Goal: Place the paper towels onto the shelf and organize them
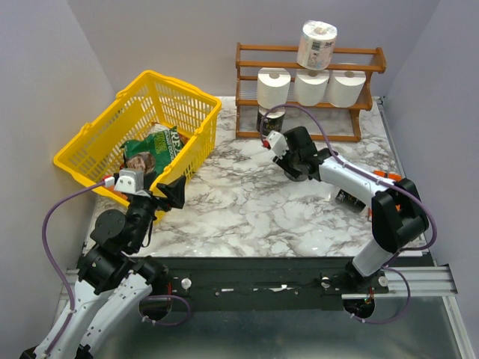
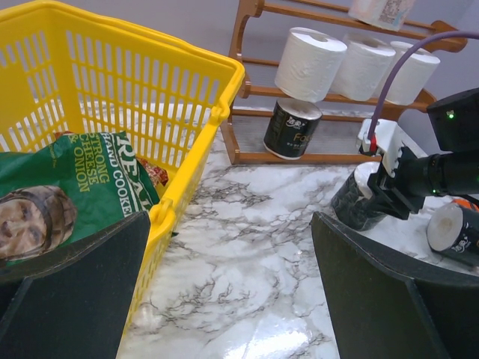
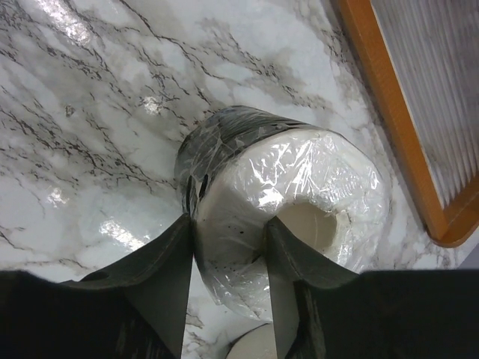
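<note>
A: You're looking at a yellow basket (image 1: 191, 112) sitting on the far left of the marble table (image 1: 247, 217), turned at an angle to the edges.

B: You're also seeing a green snack bag (image 1: 153, 148) lying inside it, showing a man's face and the words "cheese & onion".

A: The bag is resting low in the basket, reaching toward its right-hand wall.

B: Plain grey walls (image 1: 45, 90) are closing in your table on the left, back and right, and a dull metal sheet (image 1: 299, 336) is running along the near side below it.
</note>
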Controlling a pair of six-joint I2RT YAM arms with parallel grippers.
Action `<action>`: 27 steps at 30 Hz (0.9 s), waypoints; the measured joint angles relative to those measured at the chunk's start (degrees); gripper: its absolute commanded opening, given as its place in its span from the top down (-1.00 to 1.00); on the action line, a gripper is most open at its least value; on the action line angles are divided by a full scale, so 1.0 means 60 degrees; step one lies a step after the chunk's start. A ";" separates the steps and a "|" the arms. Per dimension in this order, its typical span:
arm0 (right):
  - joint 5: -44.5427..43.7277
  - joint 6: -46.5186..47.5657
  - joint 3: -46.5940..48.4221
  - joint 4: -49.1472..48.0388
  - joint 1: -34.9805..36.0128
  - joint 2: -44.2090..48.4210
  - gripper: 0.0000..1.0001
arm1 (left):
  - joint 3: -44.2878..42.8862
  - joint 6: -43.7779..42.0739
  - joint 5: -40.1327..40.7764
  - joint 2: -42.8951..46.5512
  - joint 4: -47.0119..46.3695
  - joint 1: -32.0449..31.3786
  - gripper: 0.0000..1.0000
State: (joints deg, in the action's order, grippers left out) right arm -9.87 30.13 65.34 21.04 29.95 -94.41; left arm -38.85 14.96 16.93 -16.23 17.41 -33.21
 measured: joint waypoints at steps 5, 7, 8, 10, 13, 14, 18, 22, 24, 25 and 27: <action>0.0237 0.0933 -0.0025 -0.0120 -0.0040 0.0004 0.09 | 0.0000 0.0000 0.0004 -0.0011 0.0000 0.0000 -0.98; 0.0379 0.1242 -0.0025 -0.0171 -0.0080 0.0004 0.05 | 0.0000 0.0000 0.0015 -0.0011 0.0000 0.0000 -0.98; 0.0430 0.1384 -0.0025 -0.0208 -0.0113 0.0004 0.00 | 0.0000 0.0000 0.0033 -0.0011 0.0000 0.0000 -0.98; 0.0568 0.1705 -0.0025 -0.0317 -0.0178 0.0004 -0.03 | 0.0000 -0.0015 0.0055 -0.0011 0.0000 0.0000 -0.98; 0.1078 0.2288 -0.0025 -0.0561 -0.0419 0.0022 -0.04 | 0.0000 -0.0029 0.0058 -0.0011 0.0000 0.0000 -0.98; 0.1344 0.2510 -0.0025 -0.0652 -0.0543 0.0029 -0.04 | 0.0000 -0.0029 0.0058 -0.0011 0.0000 0.0000 -0.98; 0.1847 0.3410 0.0106 -0.0958 -0.0918 -0.0007 -0.02 | 0.0000 -0.0029 0.0066 -0.0011 0.0000 0.0007 -0.98; 0.1953 0.4138 0.0634 -0.1144 -0.1217 -0.0357 -0.01 | 0.0000 -0.0033 0.0113 -0.0015 0.0004 0.0015 -0.98; 0.1993 0.4393 0.0852 -0.1253 -0.1337 -0.0543 -0.01 | 0.0000 -0.0033 0.0131 -0.0015 0.0007 0.0015 -0.98; 0.2018 0.4506 0.0943 -0.1290 -0.1392 -0.0627 -0.01 | 0.0000 -0.0036 0.0146 -0.0015 0.0007 0.0018 -0.98; 0.2055 0.4707 0.1126 -0.1311 -0.1468 -0.0820 -0.01 | 0.0000 -0.0036 0.0175 -0.0025 0.0004 0.0025 -0.98</action>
State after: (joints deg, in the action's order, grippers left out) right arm 2.46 58.37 72.10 13.17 21.15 -99.33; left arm -38.85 14.74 17.98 -16.38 17.43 -33.06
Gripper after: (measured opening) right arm 0.512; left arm 0.988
